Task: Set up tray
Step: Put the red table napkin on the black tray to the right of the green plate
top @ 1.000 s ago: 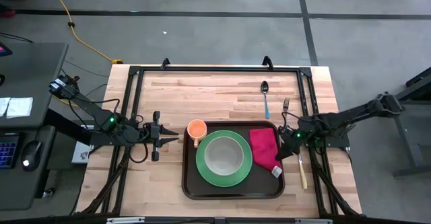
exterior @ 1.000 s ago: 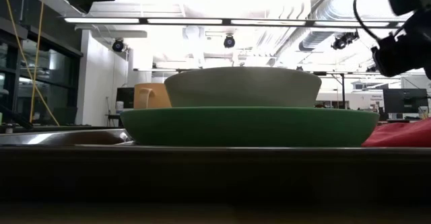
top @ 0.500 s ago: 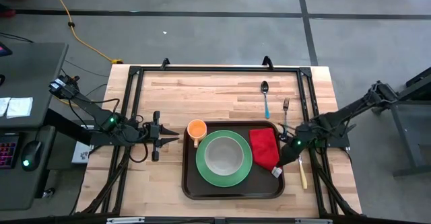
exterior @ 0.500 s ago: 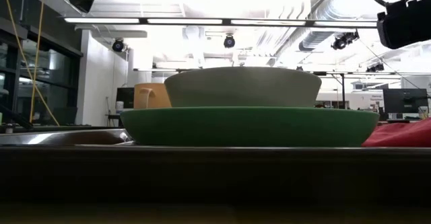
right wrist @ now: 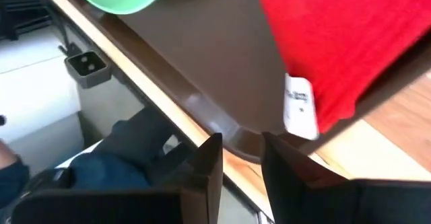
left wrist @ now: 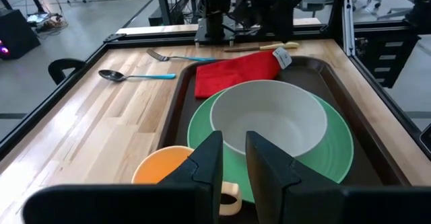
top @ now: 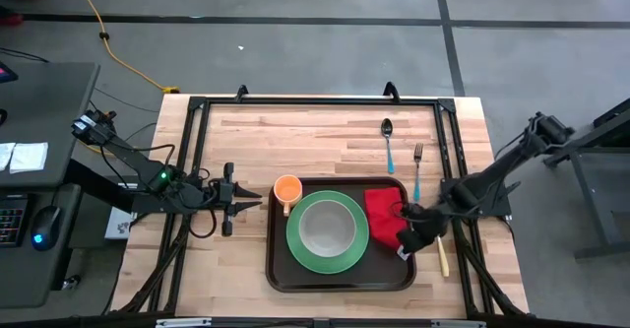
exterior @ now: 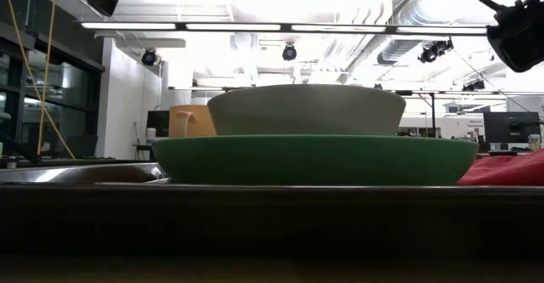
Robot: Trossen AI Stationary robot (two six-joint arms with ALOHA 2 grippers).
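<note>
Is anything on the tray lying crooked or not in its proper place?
Yes. The red napkin lies askew, one corner over the tray rim by the right gripper. The spoon, fork and knife lie on the table, outside the tray.

bright, even overhead light falls on the wooden table [top: 325,131], shadows soft and short. from table height the ceiling strip lights [exterior: 280,25] glare white, leaving the green plate [exterior: 314,159] dim and the near tray [exterior: 272,223] rim almost black. the right wrist view is smeared, the red cloth [right wrist: 350,42] out of focus
</note>
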